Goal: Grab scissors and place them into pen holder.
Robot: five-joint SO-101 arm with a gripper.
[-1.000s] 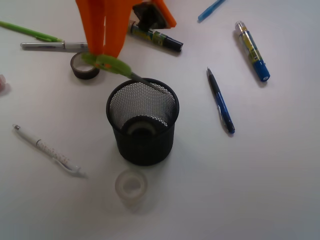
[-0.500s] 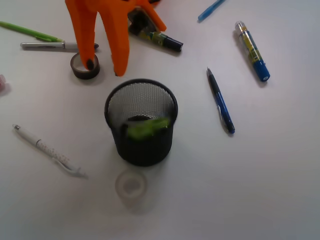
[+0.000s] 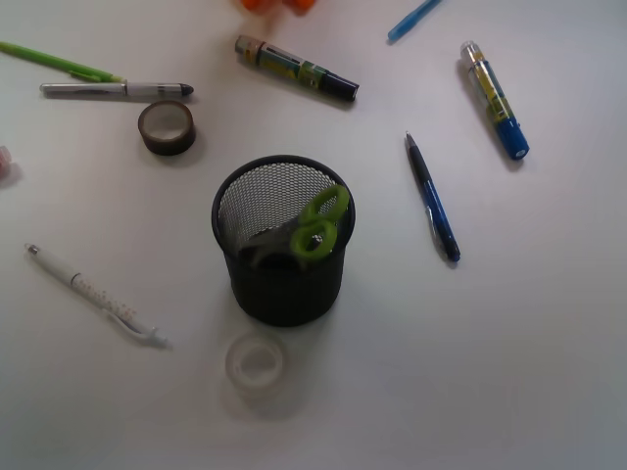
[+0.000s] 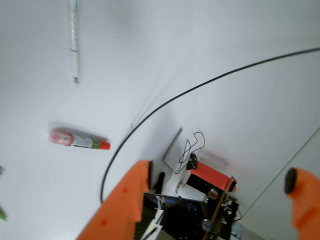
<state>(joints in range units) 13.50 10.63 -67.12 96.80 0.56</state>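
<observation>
The scissors (image 3: 318, 223) stand inside the pen holder (image 3: 235, 186), a black mesh cup in the middle of the white table. Their lime-green loops lean against the cup's right rim and the blades point down into it. Nothing is holding them. In the front view only orange tips of my gripper (image 3: 276, 4) show at the top edge, far behind the cup. In the wrist view my gripper (image 4: 218, 175) is open, its orange fingers (image 4: 125, 205) wide apart with nothing between them. That view shows neither the scissors nor the cup.
Around the cup lie a dark tape roll (image 3: 167, 126), a clear tape roll (image 3: 257, 363), a white pen (image 3: 93, 294), a blue pen (image 3: 432, 199), a black marker (image 3: 296, 69), a blue-yellow marker (image 3: 495, 98), and green (image 3: 54, 61) and silver (image 3: 113, 90) pens. A black cable (image 4: 200, 85) crosses the wrist view.
The gripper opened and dropped the scissors into the cup, then drew back almost out of the front view. The scissors settled with their loops at the right rim.
</observation>
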